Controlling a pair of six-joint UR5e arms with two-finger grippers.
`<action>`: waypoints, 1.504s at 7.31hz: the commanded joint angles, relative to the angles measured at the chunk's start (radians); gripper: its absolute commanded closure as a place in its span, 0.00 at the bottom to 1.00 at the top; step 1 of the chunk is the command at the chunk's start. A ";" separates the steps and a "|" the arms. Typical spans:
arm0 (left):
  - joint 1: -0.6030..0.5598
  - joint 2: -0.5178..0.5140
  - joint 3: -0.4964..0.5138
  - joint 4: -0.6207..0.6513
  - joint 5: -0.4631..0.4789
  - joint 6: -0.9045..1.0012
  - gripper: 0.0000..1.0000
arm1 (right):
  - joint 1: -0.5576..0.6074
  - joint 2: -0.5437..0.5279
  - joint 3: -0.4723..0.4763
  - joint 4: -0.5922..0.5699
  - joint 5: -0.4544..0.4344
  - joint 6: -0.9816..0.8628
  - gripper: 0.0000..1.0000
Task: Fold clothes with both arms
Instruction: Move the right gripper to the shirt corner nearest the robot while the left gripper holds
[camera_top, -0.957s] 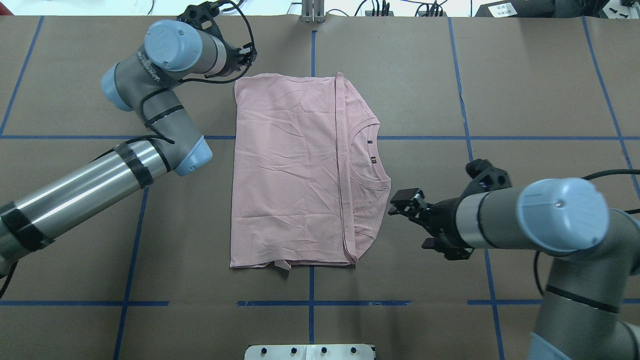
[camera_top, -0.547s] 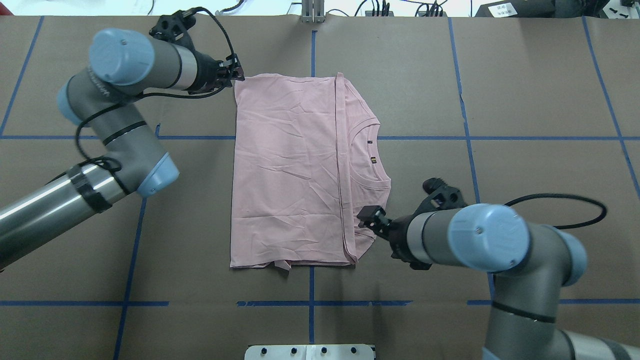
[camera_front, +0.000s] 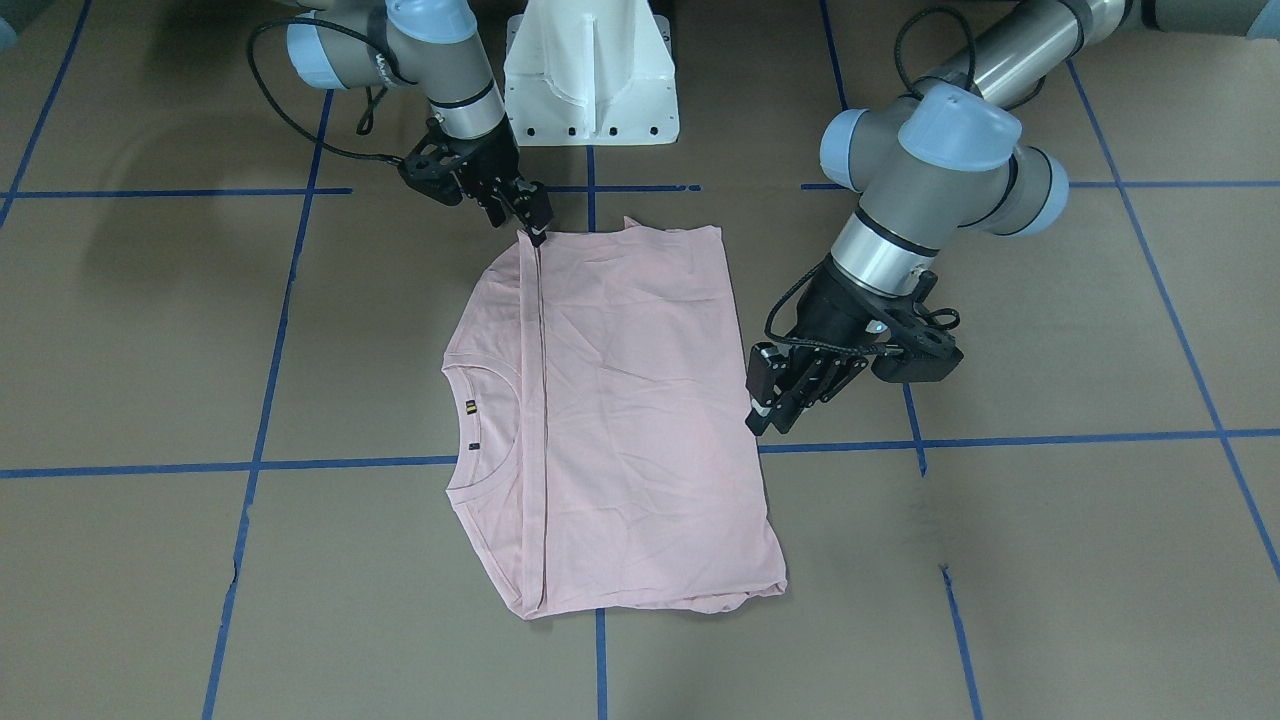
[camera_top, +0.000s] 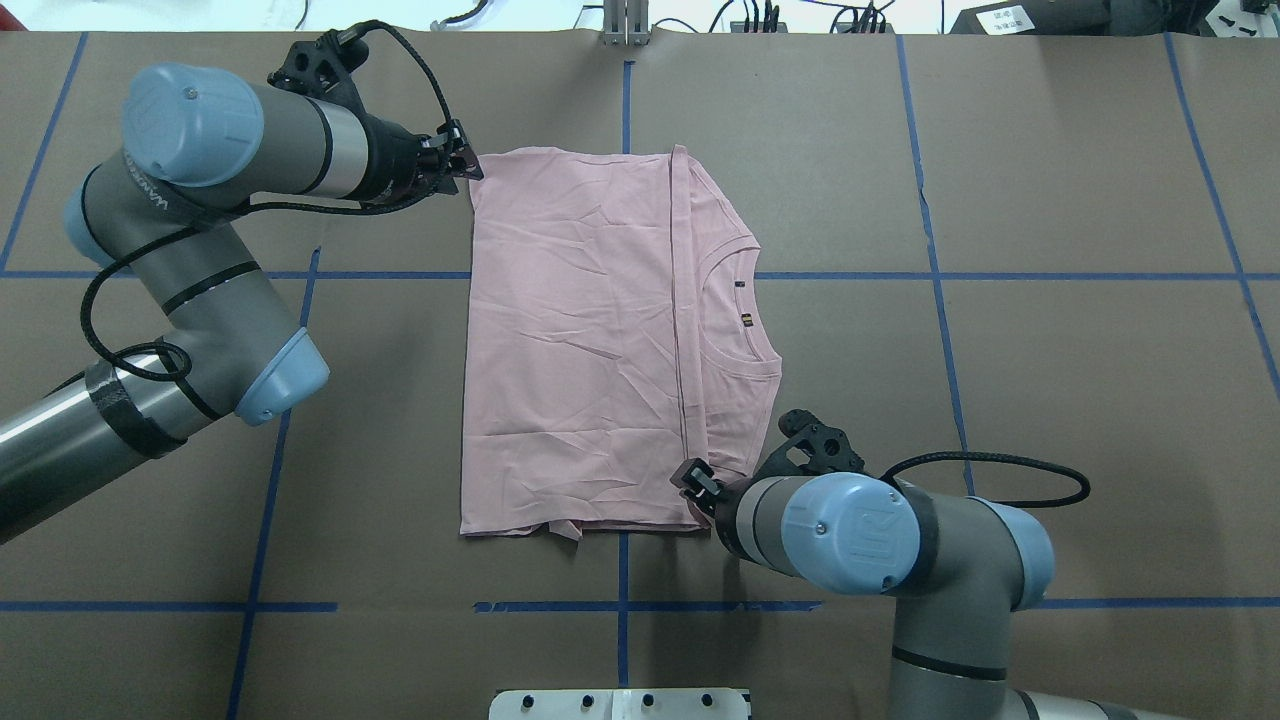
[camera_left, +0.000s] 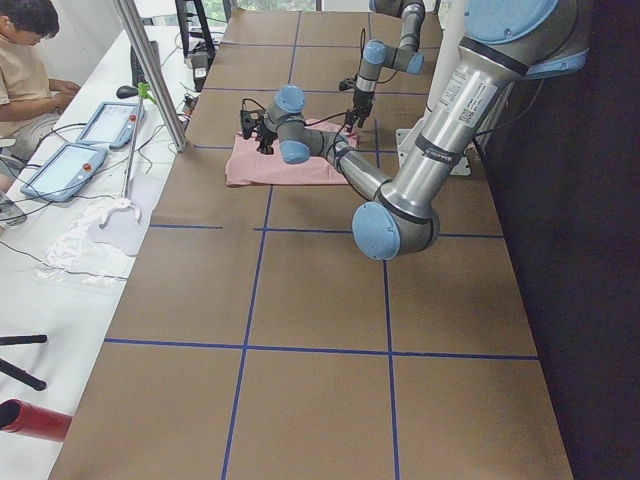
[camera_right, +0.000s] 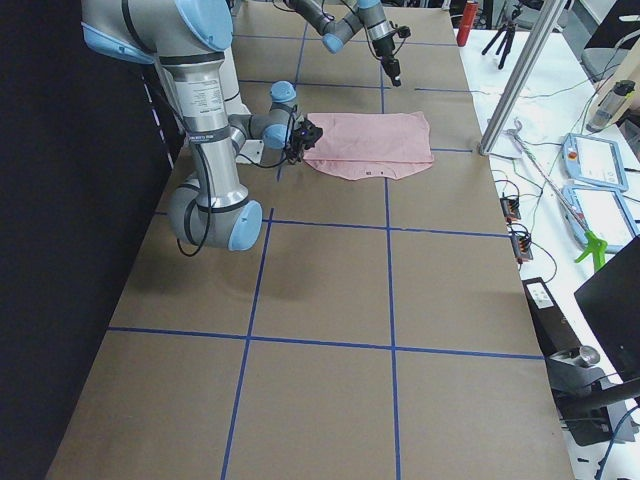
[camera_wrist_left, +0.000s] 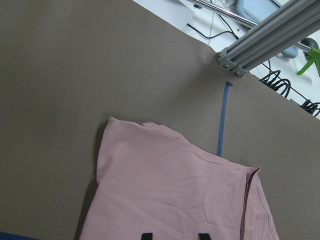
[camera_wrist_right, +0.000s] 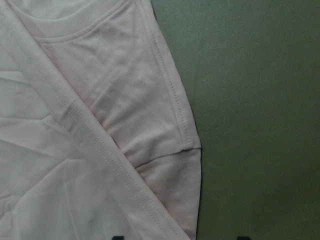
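Hovering low with its jaws spread, the right gripper (camera_top: 693, 482) sits at the near right-hand corner of the pale pink T-shirt (camera_top: 580, 340). Its wrist view shows both black fingertips (camera_wrist_right: 118, 237) apart over the folded edge and sleeve hem; whether they touch the cloth I cannot tell. The left gripper (camera_top: 465, 163) is also spread, its fingertips (camera_wrist_left: 145, 235) apart in its wrist view, and it hangs by the shirt's far left-hand corner, looking down on the cloth from above. The shirt lies flat and partly folded on the brown table (camera_top: 1050, 180), a panel doubled over the body and the ribbed collar (camera_top: 745, 330) towards the robot's right. Blue tape lines (camera_top: 930, 200) cross the table under it. The right arm (camera_top: 850, 530) and left arm (camera_top: 250, 140) reach in from opposite sides.
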 joint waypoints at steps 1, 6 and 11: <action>0.001 -0.001 -0.004 0.001 0.000 -0.020 0.59 | -0.001 0.013 -0.008 -0.056 0.002 0.000 0.27; 0.003 0.000 -0.004 0.001 0.000 -0.032 0.59 | -0.001 0.028 -0.013 -0.088 0.001 -0.010 0.42; 0.007 0.000 -0.004 0.003 0.000 -0.033 0.59 | 0.018 0.052 -0.031 -0.090 0.001 -0.023 0.41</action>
